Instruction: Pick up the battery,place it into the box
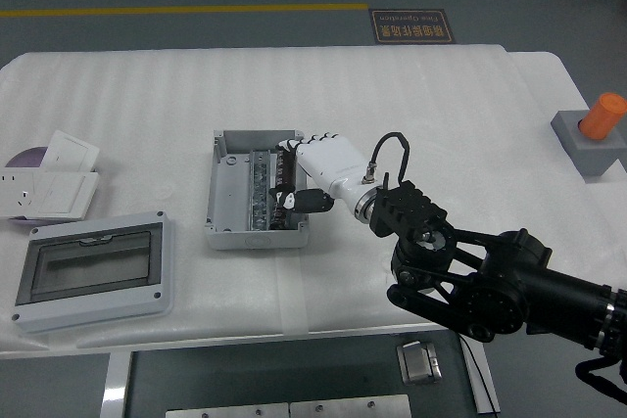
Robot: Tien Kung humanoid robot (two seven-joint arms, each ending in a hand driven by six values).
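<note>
At frame centre, the right hand (312, 171) reaches over the box (256, 189), fingers (290, 156) curled toward the battery (281, 205) inside, grip unclear

The right hand (299, 175) reaches into the open grey box (257, 187) (fingers curled) over the battery (282, 205).

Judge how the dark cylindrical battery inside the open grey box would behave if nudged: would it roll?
The battery looks like a short cylinder lying on its side, so it would probably roll on a flat surface. Inside the grey box it sits between the metal rail and the wall, which should stop it. The right hand over it hides its finish; likely rigid.
</note>
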